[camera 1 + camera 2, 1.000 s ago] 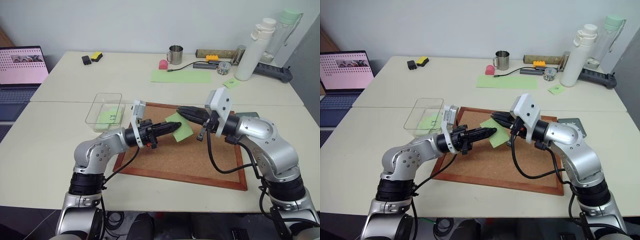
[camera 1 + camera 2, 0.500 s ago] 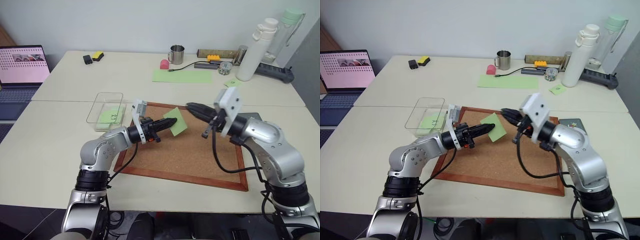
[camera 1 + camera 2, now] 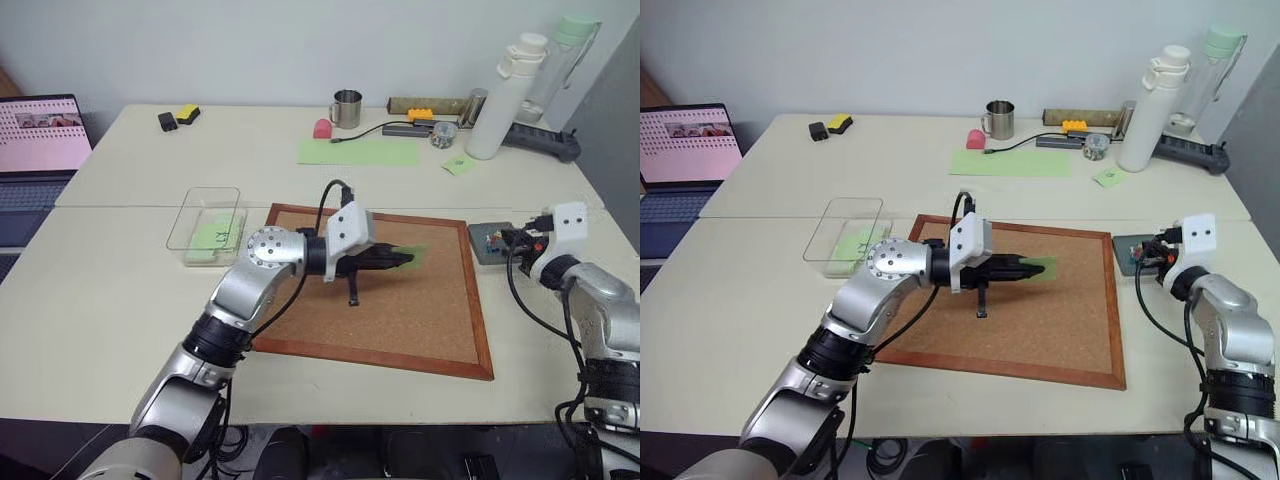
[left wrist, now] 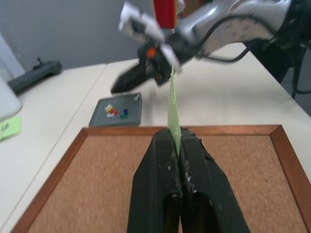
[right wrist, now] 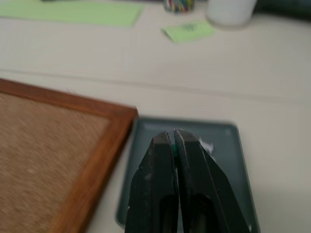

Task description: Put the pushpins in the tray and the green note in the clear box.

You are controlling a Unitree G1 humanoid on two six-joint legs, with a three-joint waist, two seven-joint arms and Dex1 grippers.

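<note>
A: Since a second ago, our right gripper (image 3: 503,238) has swung from above the cork board (image 3: 420,310) out to the small dark grey square tray (image 3: 482,249) at the right of the head view. Our left gripper (image 3: 405,261), mid-frame, has rolled the light green square sticky note (image 3: 412,250) edge-on.

B: From the left wrist, we see the jaws shut on that note (image 4: 172,104), which stands upright from the tips. The tray (image 4: 104,120) sits upper left with small coloured pushpins (image 4: 116,112) in it.

A: From the right wrist, our jaws are pressed together over the tray (image 5: 228,145); a green speck between them may be a pin, we cannot tell.

B: The transparent shallow plastic box (image 3: 205,218) is at left, well apart from the note. We judge the thin pinch could slip as we carry it across.
</note>
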